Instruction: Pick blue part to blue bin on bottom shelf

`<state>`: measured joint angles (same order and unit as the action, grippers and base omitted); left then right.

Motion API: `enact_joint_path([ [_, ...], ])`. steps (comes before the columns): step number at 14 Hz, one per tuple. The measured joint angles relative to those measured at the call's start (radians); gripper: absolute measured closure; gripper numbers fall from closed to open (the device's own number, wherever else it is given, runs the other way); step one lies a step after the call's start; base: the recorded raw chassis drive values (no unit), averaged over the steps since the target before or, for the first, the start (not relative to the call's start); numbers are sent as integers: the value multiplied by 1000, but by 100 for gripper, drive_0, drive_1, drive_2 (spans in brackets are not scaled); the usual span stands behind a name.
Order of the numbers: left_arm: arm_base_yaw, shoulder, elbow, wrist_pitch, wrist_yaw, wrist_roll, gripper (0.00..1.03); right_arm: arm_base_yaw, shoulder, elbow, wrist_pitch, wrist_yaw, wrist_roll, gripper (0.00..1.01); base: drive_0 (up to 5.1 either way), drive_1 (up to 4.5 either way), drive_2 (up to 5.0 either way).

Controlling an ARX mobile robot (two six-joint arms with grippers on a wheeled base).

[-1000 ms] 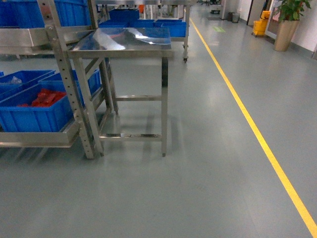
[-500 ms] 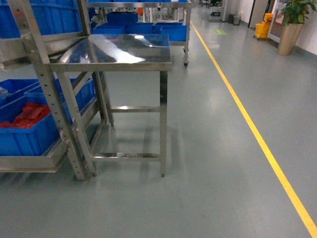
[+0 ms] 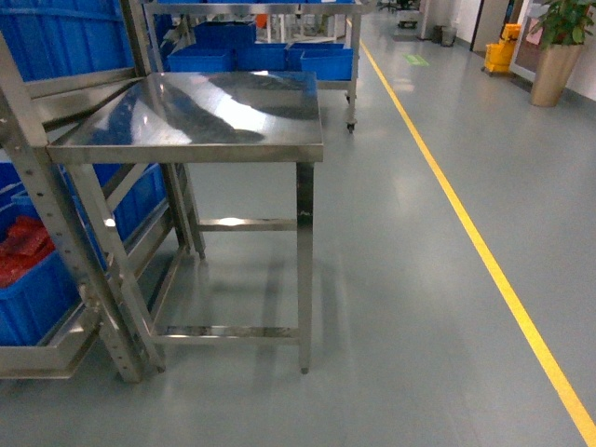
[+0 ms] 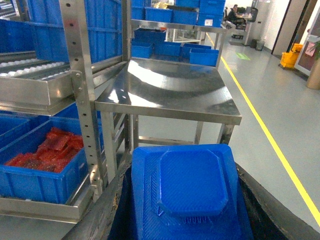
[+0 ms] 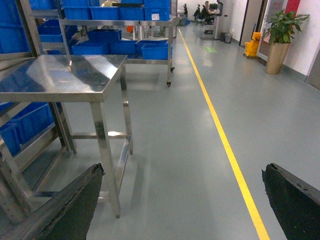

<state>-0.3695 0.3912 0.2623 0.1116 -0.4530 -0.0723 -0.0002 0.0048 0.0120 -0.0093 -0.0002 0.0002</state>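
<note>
In the left wrist view, the blue part, a flat ribbed blue plastic piece with a raised octagonal middle, sits between the two dark fingers of my left gripper, which is shut on it. On the rack's bottom shelf to the left stands a blue bin holding red parts; it also shows at the head view's left edge as the blue bin. My right gripper is open above bare floor, with nothing between its fingers. Neither gripper shows in the head view.
A stainless steel table stands right beside the steel rack. Behind it is a cart carrying more blue bins. A yellow floor line runs along the aisle on the right, with a potted plant far back.
The head view has closed in on the table, which now looks larger and lower in frame. The rack and its bins have slid towards the left edge.
</note>
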Motion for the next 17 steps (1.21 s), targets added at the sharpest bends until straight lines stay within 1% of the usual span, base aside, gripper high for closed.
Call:
enact_joint_path([
  [3, 0, -1, 0, -2, 0, 0, 60, 0, 0, 0, 14, 0, 0, 3, -1, 408, -410],
  [4, 0, 0, 0, 0, 2, 0, 60, 0, 0, 0, -2, 0, 0, 3, -2, 407, -411],
  [5, 0, -1, 0, -2, 0, 0, 60, 0, 0, 0, 13, 0, 0, 3, -6, 403, -415],
  [12, 0, -1, 0, -2, 0, 0, 60, 0, 0, 0, 8, 0, 0, 3, 0, 409, -410],
  [14, 0, 8, 0, -4, 1, 0, 60, 0, 0, 0, -1, 0, 0, 3, 0, 0, 0],
  [15, 0, 6, -1, -5, 1, 0, 60, 0, 0, 0, 13, 0, 0, 3, 0, 0, 0],
  [16, 0, 5, -1, -2, 1, 0, 60, 0, 0, 0, -2, 0, 0, 3, 0, 0, 0],
  [17, 0, 5, -1, -2, 1, 0, 60, 0, 0, 0, 8, 0, 0, 3, -448, 135, 350],
])
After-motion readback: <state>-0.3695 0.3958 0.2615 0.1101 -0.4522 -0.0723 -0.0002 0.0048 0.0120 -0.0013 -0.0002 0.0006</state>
